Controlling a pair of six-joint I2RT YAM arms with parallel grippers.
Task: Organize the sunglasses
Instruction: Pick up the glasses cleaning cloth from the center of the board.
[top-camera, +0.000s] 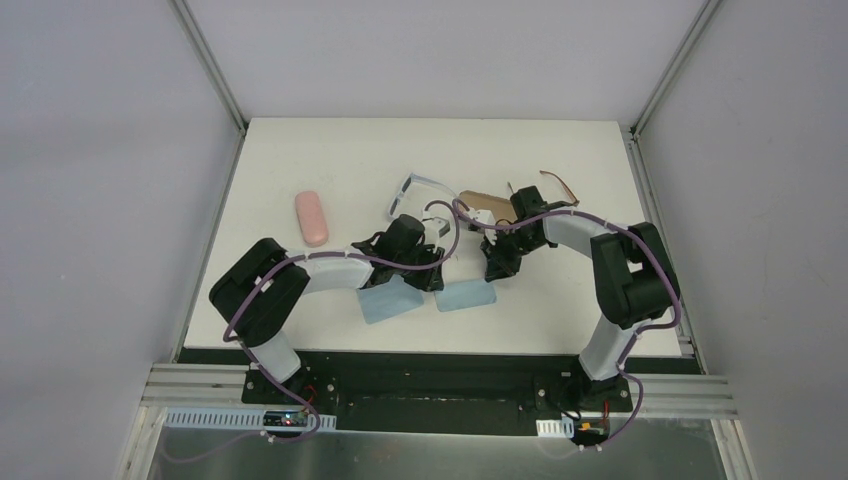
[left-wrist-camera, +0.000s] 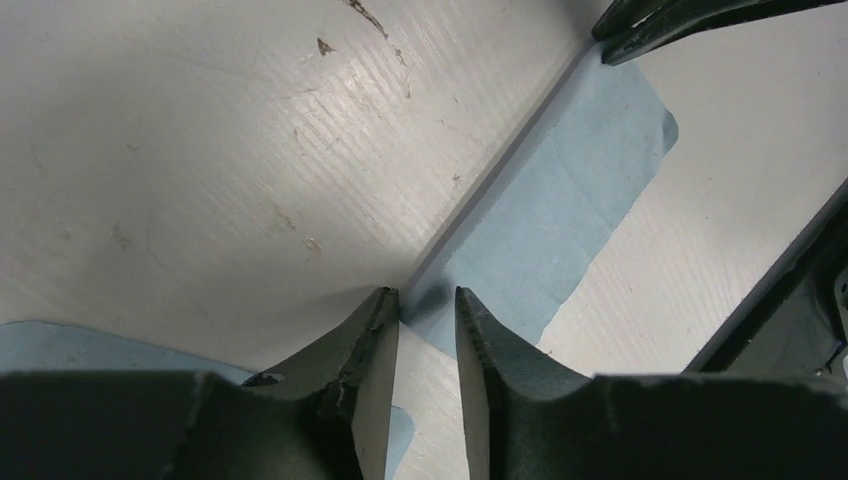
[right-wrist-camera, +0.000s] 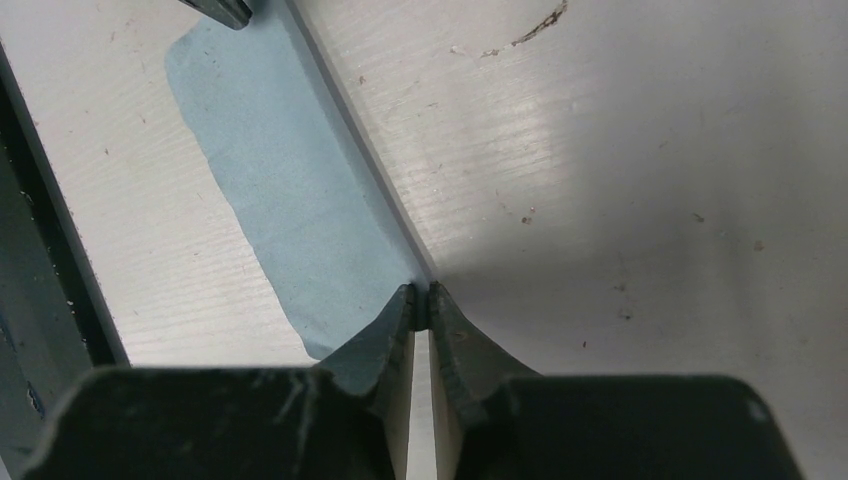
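Top external and wrist views: current state

Left gripper fingers stand slightly apart, astride the 11 o'clock corner of the right cloth. Right gripper fingers are pressed together on that cloth's 1 o'clock corner. Pale glasses lie toward 12 o'clock from the left gripper. Brown glasses lie toward 1 o'clock from the right gripper. Neither pair touches a gripper.

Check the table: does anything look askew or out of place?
The left blue cloth lies tilted, out of line with the right blue cloth. The pale sunglasses and brown sunglasses lie loose farther back, uncased.
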